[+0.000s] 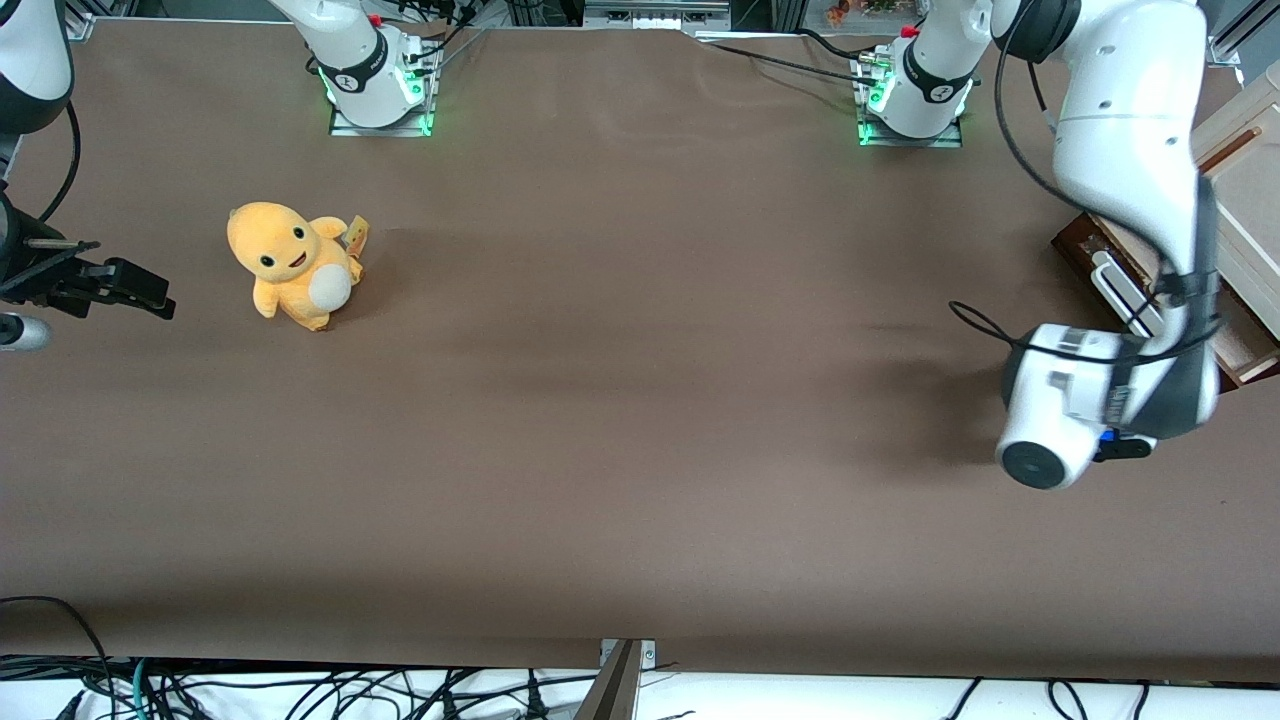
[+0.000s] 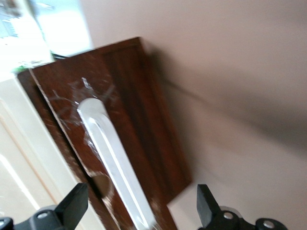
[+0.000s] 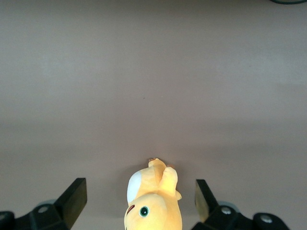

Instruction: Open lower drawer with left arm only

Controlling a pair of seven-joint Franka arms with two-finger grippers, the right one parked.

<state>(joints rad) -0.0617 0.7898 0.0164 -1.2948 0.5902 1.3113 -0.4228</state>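
Observation:
The lower drawer (image 2: 136, 115) has a dark brown wooden front with a long white bar handle (image 2: 112, 158). In the front view the drawer (image 1: 1078, 243) and its handle (image 1: 1118, 283) sit at the working arm's end of the table. The left arm (image 1: 1125, 170) bends down over them, and its wrist (image 1: 1060, 405) hides the hand in that view. In the left wrist view my gripper (image 2: 139, 207) is open. The handle runs between the two black fingertips (image 2: 76, 202), and neither touches it.
A cream-white cabinet panel (image 2: 19, 158) lies beside the drawer front, and the pale cabinet body (image 1: 1250, 170) stands above it. A yellow plush toy (image 1: 295, 262) sits toward the parked arm's end of the brown table (image 1: 640, 400).

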